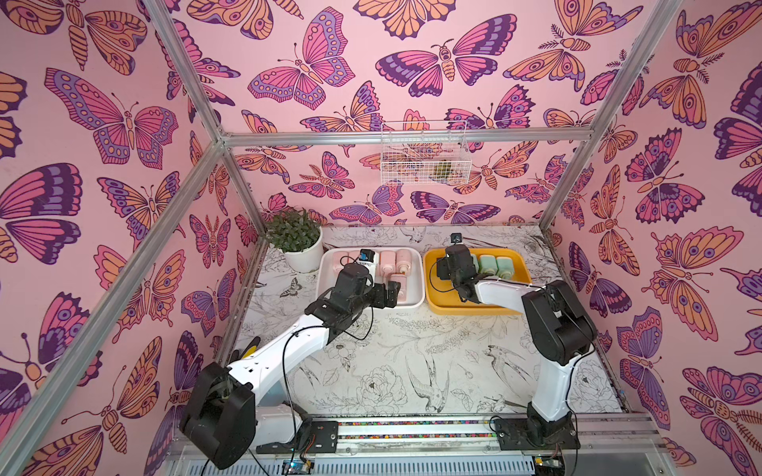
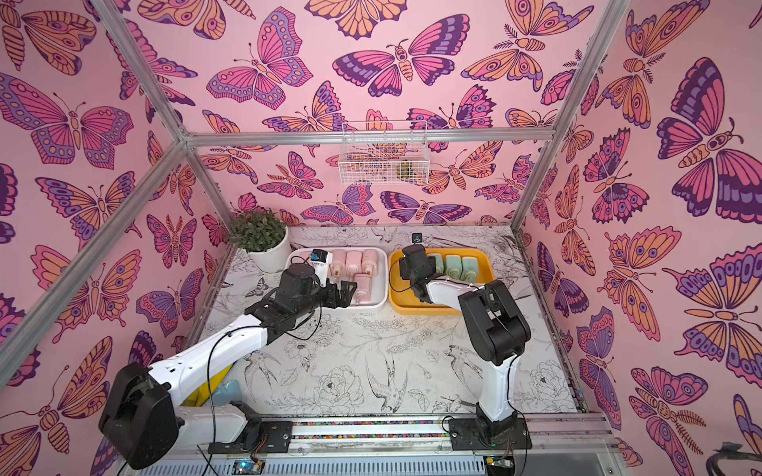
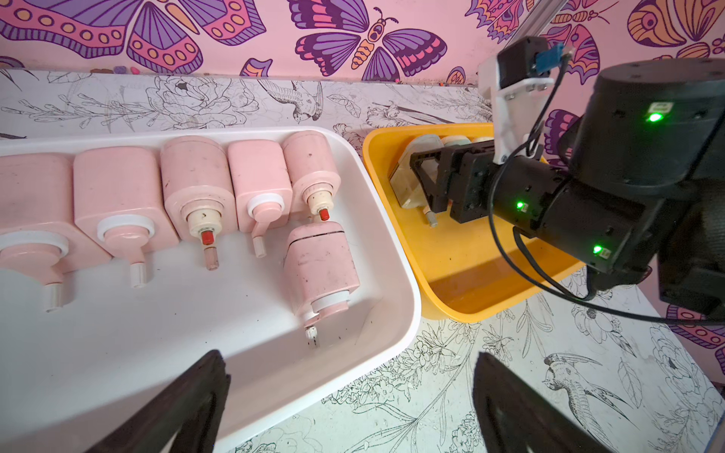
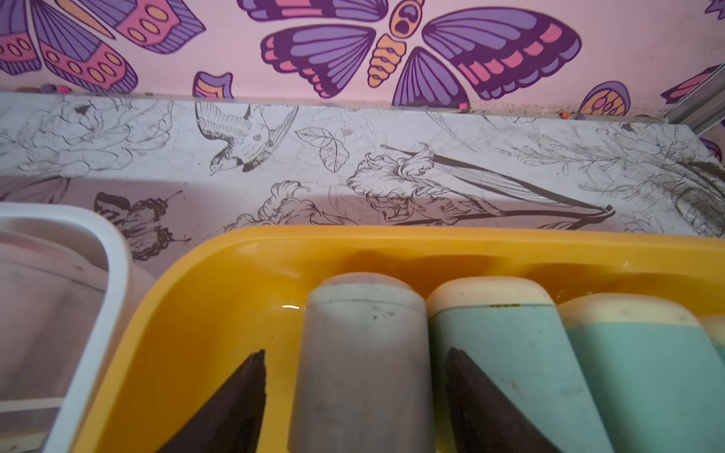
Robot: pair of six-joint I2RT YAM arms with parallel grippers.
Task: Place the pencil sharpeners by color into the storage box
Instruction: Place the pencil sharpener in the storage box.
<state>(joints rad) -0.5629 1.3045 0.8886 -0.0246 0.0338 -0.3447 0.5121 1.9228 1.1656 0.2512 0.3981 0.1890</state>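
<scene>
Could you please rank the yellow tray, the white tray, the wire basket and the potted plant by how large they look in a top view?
Largest: yellow tray and white tray, which look about equal, so I won't rank them against each other.
Next: wire basket on the back wall.
Smallest: potted plant.

Wire basket (image 1: 404,171) contents too blurred to tell, leftmost pink sharpener (image 3: 31,204) cut off at picture's edge

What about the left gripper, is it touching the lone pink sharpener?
Apart. Left wrist view: bare tray shows between the open left gripper and the sharpener.
</scene>
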